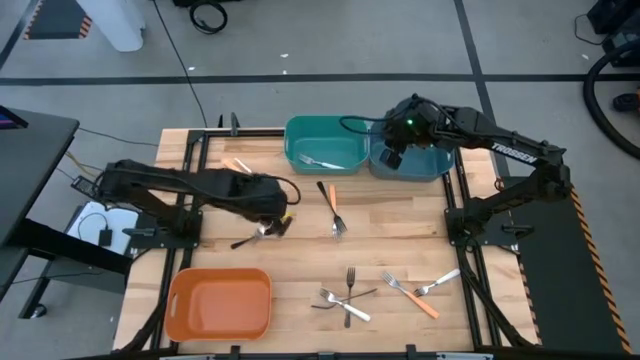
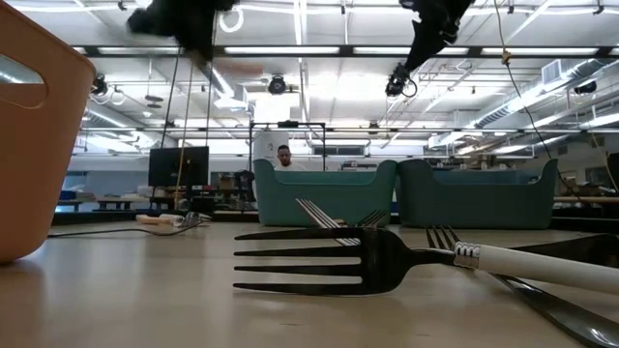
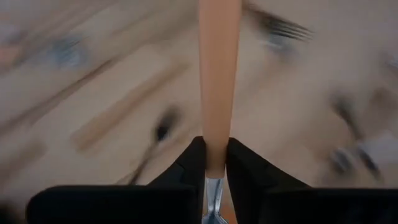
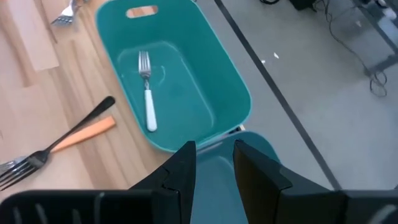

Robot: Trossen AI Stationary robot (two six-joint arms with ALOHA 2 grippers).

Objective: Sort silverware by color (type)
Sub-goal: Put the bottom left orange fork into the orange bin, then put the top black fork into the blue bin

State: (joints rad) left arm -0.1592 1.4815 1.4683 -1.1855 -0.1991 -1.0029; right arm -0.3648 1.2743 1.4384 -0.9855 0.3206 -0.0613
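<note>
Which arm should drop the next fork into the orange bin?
Left. The left gripper is already shut on an orange-handled fork, near the orange plastic bin. The right gripper is open and empty over the teal bins.

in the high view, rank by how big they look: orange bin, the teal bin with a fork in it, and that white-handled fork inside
1. orange bin: it looks the biggest in footprint.
2. teal bin: clearly smaller than the orange one.
3. white-handled fork: far smaller, lying inside the teal bin.

One fork (image 1: 318,161) lies in the left bin (image 1: 326,146), others on the table (image 1: 400,230).
</note>
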